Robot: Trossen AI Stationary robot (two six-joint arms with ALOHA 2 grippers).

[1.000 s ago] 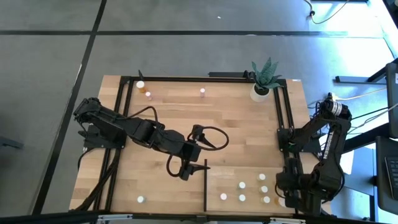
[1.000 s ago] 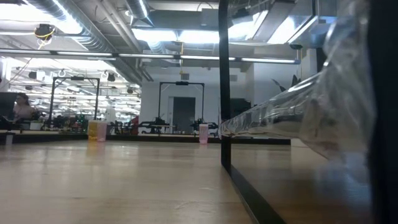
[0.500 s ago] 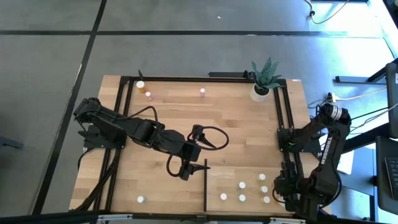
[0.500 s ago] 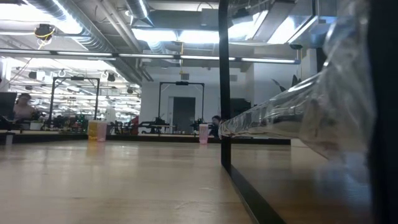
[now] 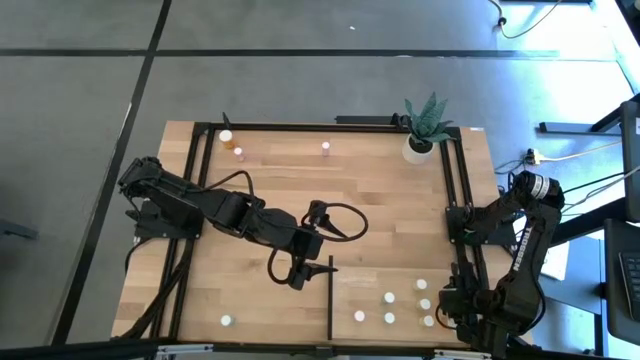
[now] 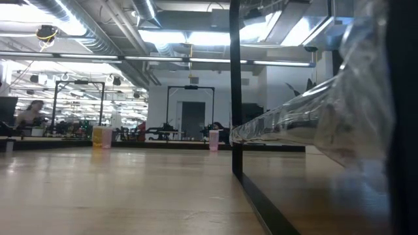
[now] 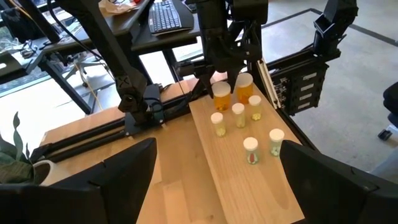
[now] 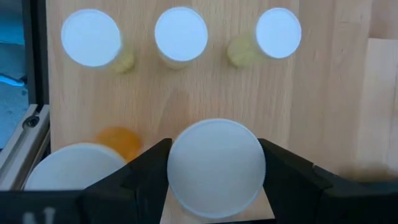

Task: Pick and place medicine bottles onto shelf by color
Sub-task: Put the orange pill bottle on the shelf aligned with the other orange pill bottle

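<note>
Placing step: right gripper (image 8: 215, 150) is at the near right corner of the shelf (image 5: 365, 290), its fingers closed against both sides of a large bottle (image 8: 216, 171); whether the bottle's base already rests on the wood I cannot tell.
Doing it well: lower straight down so the base lands flat, then open only enough to clear the cap. A second large bottle (image 8: 71, 171) with an orange body stands just beside the gripper, so a wide opening could knock it.
Colour check: the held bottle's body shows orange in the left wrist view, like its neighbour's.
Row ahead: three small bottles (image 8: 181, 34) stand in a line beyond the gripper, apart from one another; lift up before moving away.
Left gripper (image 5: 298, 278): spread wide and empty, over the bare table just beside the shelf's dark edge (image 5: 330, 300).
Left to sort: an orange bottle (image 5: 238, 152) and two pink bottles (image 5: 326, 147) at the far side, and a white-capped one (image 5: 226, 320) at the near edge, all off the shelf.
Shapes: round upright bottles with flat white disc caps wider than the small bodies; likely to tip.
Surfaces: the shelf is smooth pale wood, flat, with a thin black upright edge; the caps look matte, the bodies translucent.
Bystander: plant pot (image 5: 418, 148) at the far right, well clear.
</note>
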